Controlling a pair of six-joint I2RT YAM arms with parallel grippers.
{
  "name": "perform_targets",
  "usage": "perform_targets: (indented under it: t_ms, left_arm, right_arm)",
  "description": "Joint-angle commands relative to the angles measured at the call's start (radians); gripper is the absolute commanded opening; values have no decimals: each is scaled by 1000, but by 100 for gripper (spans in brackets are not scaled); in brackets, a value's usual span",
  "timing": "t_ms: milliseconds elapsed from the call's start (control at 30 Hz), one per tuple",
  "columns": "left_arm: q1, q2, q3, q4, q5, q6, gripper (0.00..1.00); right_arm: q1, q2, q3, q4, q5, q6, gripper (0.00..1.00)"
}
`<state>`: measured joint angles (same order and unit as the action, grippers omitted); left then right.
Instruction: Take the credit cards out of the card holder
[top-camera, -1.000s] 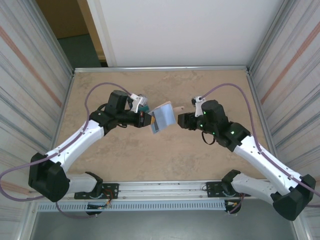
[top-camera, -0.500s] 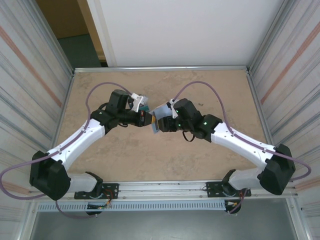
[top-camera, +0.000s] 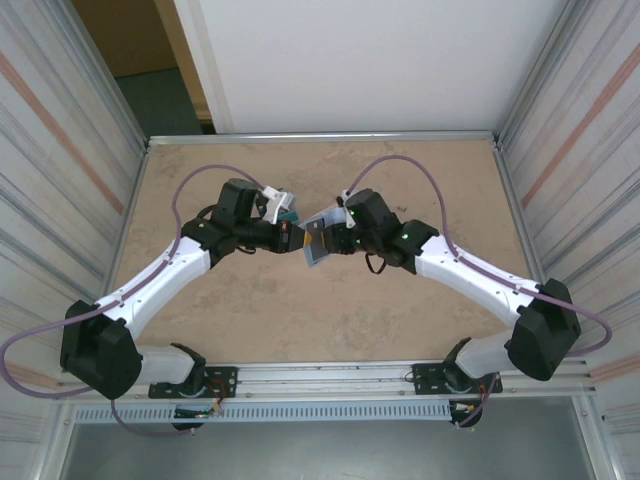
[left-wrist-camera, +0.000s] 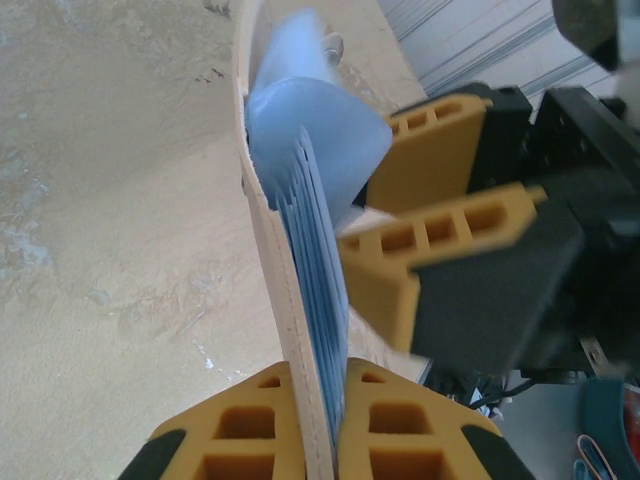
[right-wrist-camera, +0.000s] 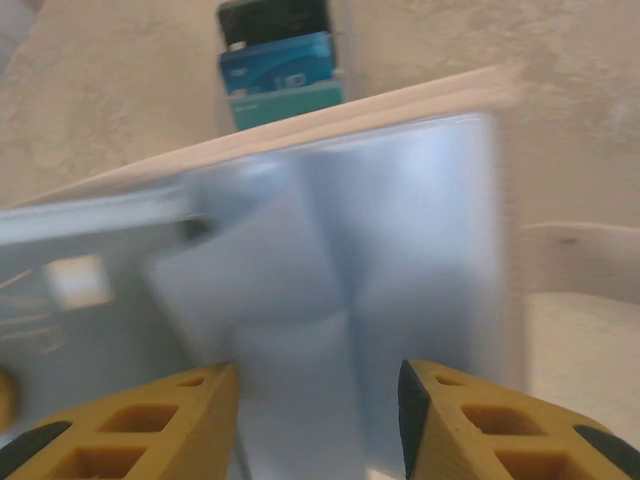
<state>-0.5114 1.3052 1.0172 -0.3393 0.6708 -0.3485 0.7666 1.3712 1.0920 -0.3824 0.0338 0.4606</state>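
Your left gripper (left-wrist-camera: 320, 390) clamps the card holder (left-wrist-camera: 262, 240) by its edge; your right gripper (right-wrist-camera: 318, 380) sits half-open at the holder's blue face.

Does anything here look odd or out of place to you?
Yes: the card holder isn't lying flat. The left claw pinches it up on edge, and one pale blue inner pocket bulges out in a curl beside the right claw. A few credit cards lie overlapped on the table beyond it.
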Motion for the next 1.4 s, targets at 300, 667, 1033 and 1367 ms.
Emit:
perform_targets:
  t_ms: [300, 667, 1033, 1367]
  left_arm:
    - [6, -7, 28, 31, 70, -4, 0]
    - [2, 51, 20, 41, 105, -1, 0]
    - [-104, 201, -41, 270, 181, -103, 0]
    - [-156, 372, -36, 342, 213, -142, 0]
  right_arm:
    - [-179, -182, -110, -62, 29, 96, 40]
    - [-191, -293, -124, -63, -52, 101, 44]
    - [-193, -333, -113, -125, -16, 137, 46]
    - [-210, -356, -130, -156, 5, 167, 54]
